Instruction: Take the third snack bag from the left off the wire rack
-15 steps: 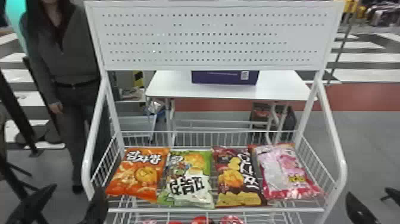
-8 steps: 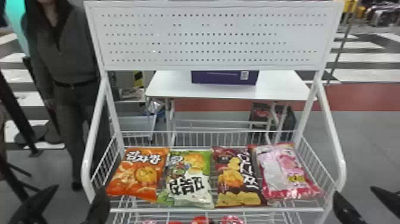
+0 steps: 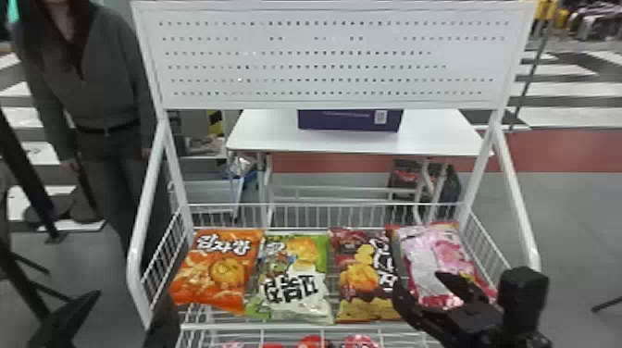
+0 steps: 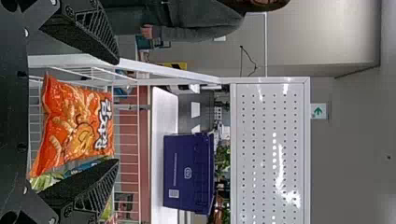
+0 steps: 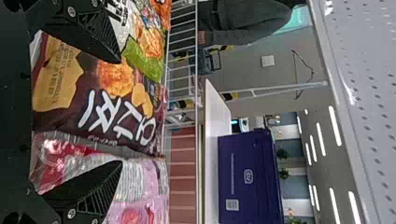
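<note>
My right gripper (image 3: 432,291) is wide open and holds nothing. It sits at the front right corner of the white wire rack (image 3: 319,215). In the head view one finger overlaps the near corner of the dark red snack bag with yellow chips printed on it (image 3: 365,273), and the other overlaps the near end of the pink foil bag (image 3: 435,259). Can't tell if either finger touches. In the right wrist view, right gripper (image 5: 93,112) frames the dark red snack bag (image 5: 98,93) plus the edge of the pink foil bag (image 5: 135,196).

The target is third from the left, lying flat in the top basket. It has the green-and-white bag (image 3: 291,277) on its left and the pink one on its right, edges touching or overlapping. The orange bag (image 3: 215,273) is leftmost.

My left gripper (image 3: 113,324) is also open and empty, low at the rack's front left corner. In the left wrist view, left gripper (image 4: 93,112) faces the orange bag (image 4: 74,126).

Behind the rack there's a white table (image 3: 351,139) with a dark blue box (image 3: 349,119) on it.
</note>
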